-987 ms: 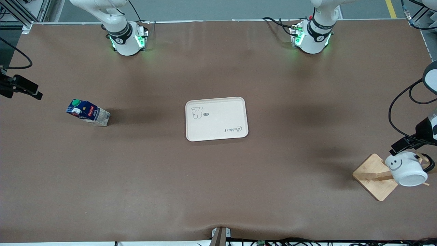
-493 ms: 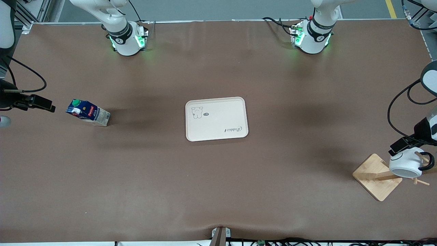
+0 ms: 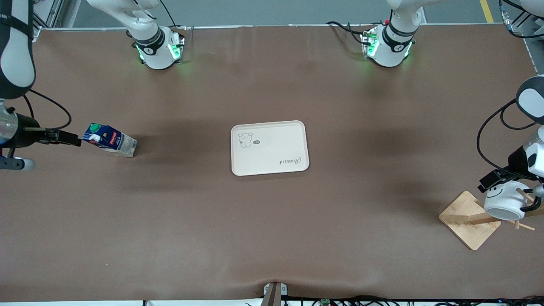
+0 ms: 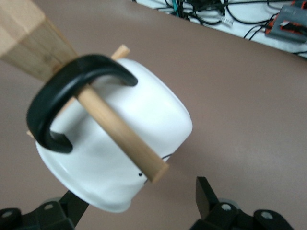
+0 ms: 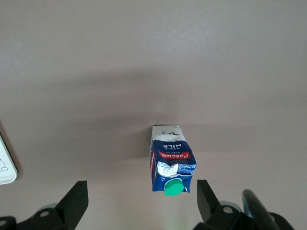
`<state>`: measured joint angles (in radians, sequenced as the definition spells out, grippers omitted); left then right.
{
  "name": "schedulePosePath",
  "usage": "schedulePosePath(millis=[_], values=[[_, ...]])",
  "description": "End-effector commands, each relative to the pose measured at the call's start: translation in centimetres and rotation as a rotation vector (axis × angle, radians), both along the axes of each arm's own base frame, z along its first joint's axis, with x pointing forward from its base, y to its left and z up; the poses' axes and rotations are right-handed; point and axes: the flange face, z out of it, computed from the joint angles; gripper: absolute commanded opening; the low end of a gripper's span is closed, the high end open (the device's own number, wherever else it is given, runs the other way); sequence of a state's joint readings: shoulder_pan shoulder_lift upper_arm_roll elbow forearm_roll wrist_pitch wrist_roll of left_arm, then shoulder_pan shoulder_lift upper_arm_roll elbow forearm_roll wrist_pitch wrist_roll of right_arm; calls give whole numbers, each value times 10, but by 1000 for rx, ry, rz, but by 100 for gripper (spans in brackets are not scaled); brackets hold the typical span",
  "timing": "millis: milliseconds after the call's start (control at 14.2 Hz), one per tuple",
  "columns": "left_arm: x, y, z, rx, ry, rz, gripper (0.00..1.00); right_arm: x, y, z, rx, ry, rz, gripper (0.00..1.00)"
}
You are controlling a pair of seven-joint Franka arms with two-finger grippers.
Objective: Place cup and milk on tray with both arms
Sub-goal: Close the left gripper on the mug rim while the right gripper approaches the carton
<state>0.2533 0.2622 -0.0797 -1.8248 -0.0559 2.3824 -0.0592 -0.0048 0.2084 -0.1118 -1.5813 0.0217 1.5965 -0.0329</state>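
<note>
The milk [image 3: 109, 143] stands on the table toward the right arm's end; its green cap shows in the right wrist view [image 5: 171, 164]. My right gripper [image 3: 71, 139] is open beside the carton's top, toward the table's end, and holds nothing [image 5: 141, 199]. The cup [image 3: 505, 200] hangs by its black handle [image 4: 67, 108] on a wooden peg [image 4: 120, 135] of the rack. My left gripper [image 3: 493, 180] is open, with the cup's body [image 4: 120, 158] partly between its jaws [image 4: 139, 203]. The cream tray [image 3: 269, 147] lies bare at the table's middle.
The rack's square wooden base [image 3: 463, 216] stands toward the left arm's end, near the table's edge. Its post [image 4: 29, 38] shows close to the cup. A tray corner [image 5: 5, 167] shows in the right wrist view. Black cables hang by the left arm.
My right gripper has moved in from the table's end to just beside the milk. My left gripper has closed in on the cup, which has shifted on its peg.
</note>
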Motion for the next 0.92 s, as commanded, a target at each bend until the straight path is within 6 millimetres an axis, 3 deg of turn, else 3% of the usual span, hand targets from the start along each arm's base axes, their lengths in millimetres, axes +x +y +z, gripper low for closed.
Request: schedulePosePath(millis=[0,70,141,423,493,634,846], values=[[1,-1,0,14,-63,-19,79,5,-13,-8,8,14,-14,100],[4,-2,-4,15,-74,-21,69,8,-29,-27,11,44,-34,100],[6,-3,-8,18,-88,-22,57,11,-33,-44,21,72,-46,100],[7,-5,-8,30,-93,-50,5,11,-36,-56,37,99,-62,100],[7,-7,-7,34,-95,-64,0,11,-38,-63,36,113,-68,100],[8,-15,-2,36,-104,-86,0,9,-50,-78,40,143,-87,100],[12,-32,11,31,-119,-111,0,10,-56,-84,29,151,-83,100]])
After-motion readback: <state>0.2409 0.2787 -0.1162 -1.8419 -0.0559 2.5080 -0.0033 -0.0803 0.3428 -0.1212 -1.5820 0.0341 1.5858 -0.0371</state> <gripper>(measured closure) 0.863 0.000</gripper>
